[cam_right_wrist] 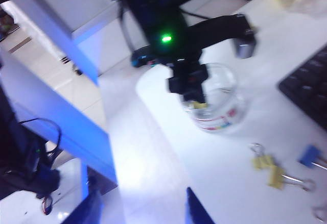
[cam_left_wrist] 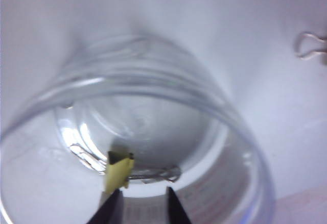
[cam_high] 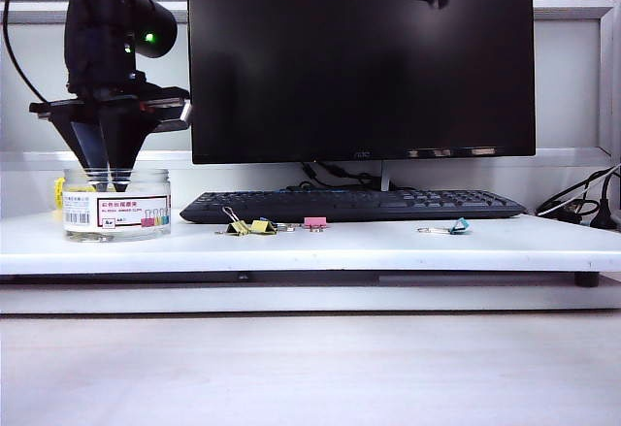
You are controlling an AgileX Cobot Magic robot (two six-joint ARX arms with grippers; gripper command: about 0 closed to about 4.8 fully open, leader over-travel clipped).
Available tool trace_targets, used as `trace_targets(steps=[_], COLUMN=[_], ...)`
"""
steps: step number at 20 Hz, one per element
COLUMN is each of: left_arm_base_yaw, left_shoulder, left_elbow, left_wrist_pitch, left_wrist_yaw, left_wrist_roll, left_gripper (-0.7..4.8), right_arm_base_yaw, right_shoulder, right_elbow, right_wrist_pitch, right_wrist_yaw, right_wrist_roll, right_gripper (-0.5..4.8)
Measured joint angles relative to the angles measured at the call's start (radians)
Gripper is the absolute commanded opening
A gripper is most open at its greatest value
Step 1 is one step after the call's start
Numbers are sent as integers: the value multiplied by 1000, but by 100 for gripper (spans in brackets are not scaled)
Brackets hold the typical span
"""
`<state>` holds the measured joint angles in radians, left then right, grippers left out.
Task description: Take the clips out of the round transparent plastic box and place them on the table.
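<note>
The left end effector (cam_left_wrist: 142, 203) is reaching down into the round transparent plastic box (cam_high: 116, 205) near the tabletop's (cam_high: 388, 246) left end, fingers slightly apart beside a yellow clip (cam_left_wrist: 118, 172). The right end effector (cam_right_wrist: 140, 206) is hovering high, fingers apart, holding nothing.

Left arm (cam_high: 107, 28): we see a black, bulky body with a small green light glowing on its side.
Cable: a thin black cable loops beside that arm at the edge of the exterior view.
Left gripper (cam_left_wrist: 142, 203): two dark, wedge-shaped fingers tapering to narrow tips, under a flat black crossbar with a silvery stub at one end.
Right gripper (cam_right_wrist: 140, 208): two dark, blue-tinted fingers, blurred.
</note>
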<state>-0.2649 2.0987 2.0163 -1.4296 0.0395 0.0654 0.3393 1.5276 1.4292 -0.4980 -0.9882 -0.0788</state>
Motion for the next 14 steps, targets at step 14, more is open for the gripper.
trace_targets(steps=[14], left_arm_base_yaw=[-5], left_shoulder=[51], left_elbow=[1], left_wrist_pitch=[-2], left_wrist_yaw=[-1], left_wrist_roll=[-12], left_gripper=[117], right_arm_base_yaw=[17], right_shoulder=[0], right_elbow=[0], right_wrist_pitch=[14], right_wrist_yaw=[8], right_wrist_roll=[0], right_gripper=[212])
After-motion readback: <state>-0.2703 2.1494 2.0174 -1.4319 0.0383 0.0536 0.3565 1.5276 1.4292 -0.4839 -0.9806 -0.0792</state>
